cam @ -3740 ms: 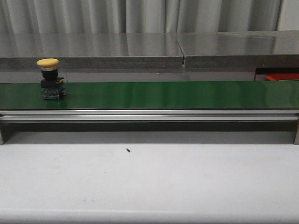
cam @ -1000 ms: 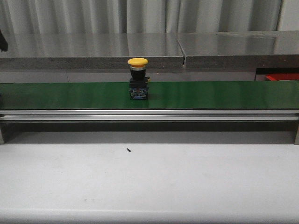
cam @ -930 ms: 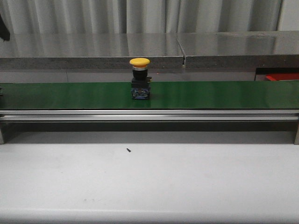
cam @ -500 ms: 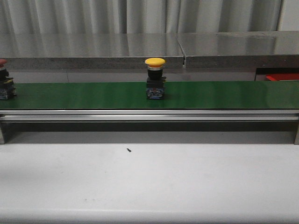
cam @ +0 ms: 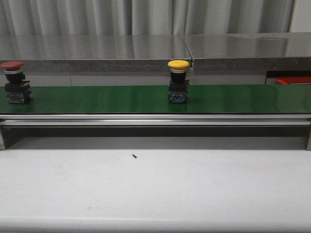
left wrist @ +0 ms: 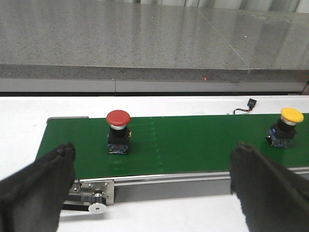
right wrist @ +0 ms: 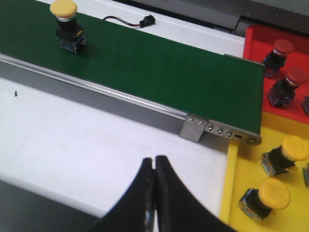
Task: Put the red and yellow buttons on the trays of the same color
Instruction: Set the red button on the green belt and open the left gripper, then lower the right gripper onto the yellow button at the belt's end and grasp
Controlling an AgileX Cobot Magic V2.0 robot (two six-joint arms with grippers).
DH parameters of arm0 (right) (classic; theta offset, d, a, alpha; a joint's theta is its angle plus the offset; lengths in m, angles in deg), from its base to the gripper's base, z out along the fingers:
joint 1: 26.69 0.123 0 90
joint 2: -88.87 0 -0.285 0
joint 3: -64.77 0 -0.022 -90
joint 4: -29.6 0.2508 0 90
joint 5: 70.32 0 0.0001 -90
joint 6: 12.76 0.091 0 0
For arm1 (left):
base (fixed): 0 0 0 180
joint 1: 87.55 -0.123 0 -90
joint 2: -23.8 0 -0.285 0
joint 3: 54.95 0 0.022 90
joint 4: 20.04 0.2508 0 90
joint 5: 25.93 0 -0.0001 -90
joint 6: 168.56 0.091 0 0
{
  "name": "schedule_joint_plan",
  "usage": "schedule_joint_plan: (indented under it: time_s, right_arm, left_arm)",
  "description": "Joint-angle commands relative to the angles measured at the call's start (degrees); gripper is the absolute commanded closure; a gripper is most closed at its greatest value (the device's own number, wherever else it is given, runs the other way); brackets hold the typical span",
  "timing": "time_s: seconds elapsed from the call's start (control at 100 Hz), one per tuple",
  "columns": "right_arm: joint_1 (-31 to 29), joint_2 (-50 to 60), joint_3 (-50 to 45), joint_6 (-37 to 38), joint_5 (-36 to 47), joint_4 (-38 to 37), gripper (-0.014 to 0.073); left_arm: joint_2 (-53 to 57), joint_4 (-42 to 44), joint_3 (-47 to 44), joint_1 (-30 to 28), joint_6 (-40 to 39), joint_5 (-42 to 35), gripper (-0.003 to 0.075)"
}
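Yellow button stands on the belt, far from the closed right gripper.

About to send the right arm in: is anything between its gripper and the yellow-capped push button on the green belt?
Nothing but the belt's side rail. The right gripper, shut, hangs over bare white table; the yellow-capped push button stands on the green conveyor belt, with only the belt's aluminium side rail lying between them.

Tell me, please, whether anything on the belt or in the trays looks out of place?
Nothing stands out: the red button and yellow button stand upright on the green belt.
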Motion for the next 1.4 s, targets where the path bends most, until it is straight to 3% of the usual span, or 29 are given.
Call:
schedule_joint_plan:
  time_s: [0.0,0.1,0.33,0.98,1.12,1.28,1.39]
  right_arm:
    - [0.0,-0.2,1.5,-0.2,3.6,0.5,0.066]
    - [0.0,-0.2,1.5,-0.2,3.6,0.5,0.066]
    - [0.0,-0.2,1.5,-0.2,3.6,0.5,0.066]
    - [0.0,-0.2,1.5,-0.2,1.3,1.4,0.064]
    - [0.0,-0.2,1.5,-0.2,-0.5,3.9,0.0487]
    - [0.0,-0.2,1.5,-0.2,-0.5,4.3,0.0158]
    - [0.0,-0.2,1.5,-0.2,0.9,5.5,0.0007]
  left_arm:
    - [5.3,-0.8,-1.6,0.5,-0.1,-2.6,0.0185]
    - [10.9,-0.8,-4.7,0.5,-0.1,-2.5,0.0316]
    - [16.4,-0.8,-8.2,0.5,-0.1,-2.5,0.0741]
    - [16.4,-0.8,-8.4,0.5,-0.1,-2.5,0.0739]
    - [16.4,-0.8,-8.4,0.5,-0.1,-2.5,0.0739]
    - [16.4,-0.8,-8.4,0.5,-0.1,-2.5,0.0739]
    - [16.4,-0.8,-8.4,0.5,-0.1,-2.5,0.0739]
